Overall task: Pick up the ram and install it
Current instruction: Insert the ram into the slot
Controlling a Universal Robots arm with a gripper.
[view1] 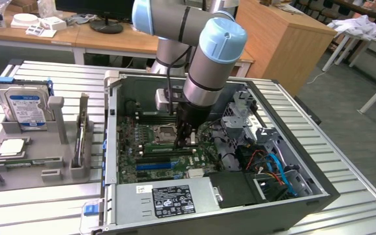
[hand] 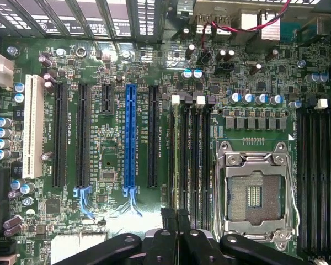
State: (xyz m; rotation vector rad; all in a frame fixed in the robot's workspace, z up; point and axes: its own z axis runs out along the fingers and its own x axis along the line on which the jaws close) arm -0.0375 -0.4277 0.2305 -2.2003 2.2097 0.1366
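Observation:
My gripper reaches down into the open computer case, just over the motherboard beside the empty processor socket. A narrow green strip that looks like the ram lies along the memory slots, and the fingertips are at its end nearer the exterior view's right. Whether they touch it, I cannot tell. In the wrist view the two black fingers are pressed together, gripper shut, right above the black memory slots with white latches. Nothing shows between the fingers.
A grey tray on the exterior view's left holds the blue-labelled hard drive, the silver processor, a green strip and an upright thin board. Drive cage, cables and power supply crowd the case.

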